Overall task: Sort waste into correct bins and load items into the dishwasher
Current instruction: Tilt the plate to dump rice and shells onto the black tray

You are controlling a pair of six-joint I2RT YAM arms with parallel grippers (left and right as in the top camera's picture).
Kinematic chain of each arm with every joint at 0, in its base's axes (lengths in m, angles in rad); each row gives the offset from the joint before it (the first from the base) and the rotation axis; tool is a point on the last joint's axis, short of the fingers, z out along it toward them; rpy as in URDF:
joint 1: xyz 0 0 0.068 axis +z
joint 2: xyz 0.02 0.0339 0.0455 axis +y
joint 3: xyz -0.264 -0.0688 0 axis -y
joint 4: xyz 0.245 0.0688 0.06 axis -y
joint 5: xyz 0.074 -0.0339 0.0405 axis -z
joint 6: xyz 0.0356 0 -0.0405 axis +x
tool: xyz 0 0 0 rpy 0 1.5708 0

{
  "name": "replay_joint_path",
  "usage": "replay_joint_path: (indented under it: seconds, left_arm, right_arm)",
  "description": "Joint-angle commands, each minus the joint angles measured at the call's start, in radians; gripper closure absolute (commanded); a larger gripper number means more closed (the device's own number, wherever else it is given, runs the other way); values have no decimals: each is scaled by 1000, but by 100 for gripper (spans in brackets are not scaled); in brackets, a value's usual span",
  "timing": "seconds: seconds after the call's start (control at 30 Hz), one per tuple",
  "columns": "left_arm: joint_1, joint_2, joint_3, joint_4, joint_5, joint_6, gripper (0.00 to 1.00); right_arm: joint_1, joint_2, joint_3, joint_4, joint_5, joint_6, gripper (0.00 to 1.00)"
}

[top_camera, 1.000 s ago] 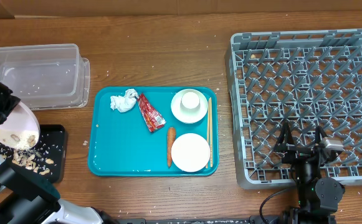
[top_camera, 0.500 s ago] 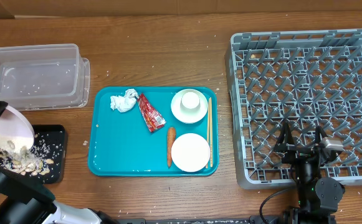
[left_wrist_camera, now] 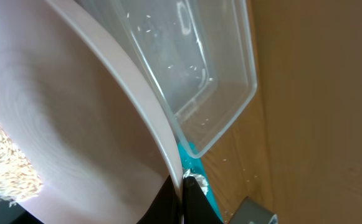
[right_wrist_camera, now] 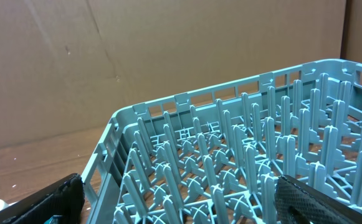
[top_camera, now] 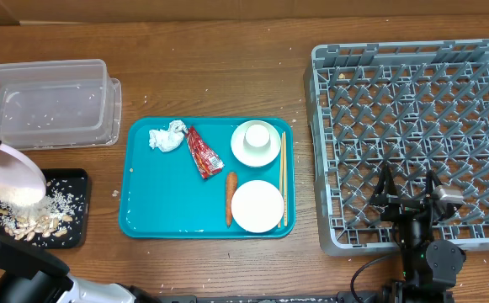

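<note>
My left gripper is shut on the rim of the large pale plate, tilted steeply over the black tray. Beige and white food scraps lie in that tray and some cling to the plate. The clear tub stands behind it. On the teal tray lie the white tissue, red wrapper, carrot, a cup in a bowl, another bowl and chopsticks. My right gripper is open over the grey rack.
Rice grains are scattered on the wood between the black tray and the teal tray. The rack fills the right side; its pegs stand close under my right fingers. A cardboard wall stands behind the table.
The plate has tipped further and moved left over the black tray, and more scraps have slid off into it. The right arm has not moved.
</note>
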Motion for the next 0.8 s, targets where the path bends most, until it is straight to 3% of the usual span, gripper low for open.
replay_joint_path:
  seconds: [0.0,0.07,0.37,0.47,0.6,0.77]
  left_arm:
    - [27,10,25,-10,151,1,96]
    - [43,10,25,-1,205,0,96]
    - [92,10,25,-35,175,8,96]
    - [95,10,25,-62,309,44,96]
    - [95,10,25,-12,230,-1,96]
    - [95,10,25,-24,244,1,96]
  right_arm:
    - [-1,-10,-11,3,6,-4,0]
    - [-1,-10,-11,3,6,-4,0]
    - [-1,-10,-11,4,6,-4,0]
    - [-1,-10,-11,3,6,-4,0]
    - [-1,-10,-11,4,6,-4,0]
    - [-1,-10,-11,3,6,-4,0]
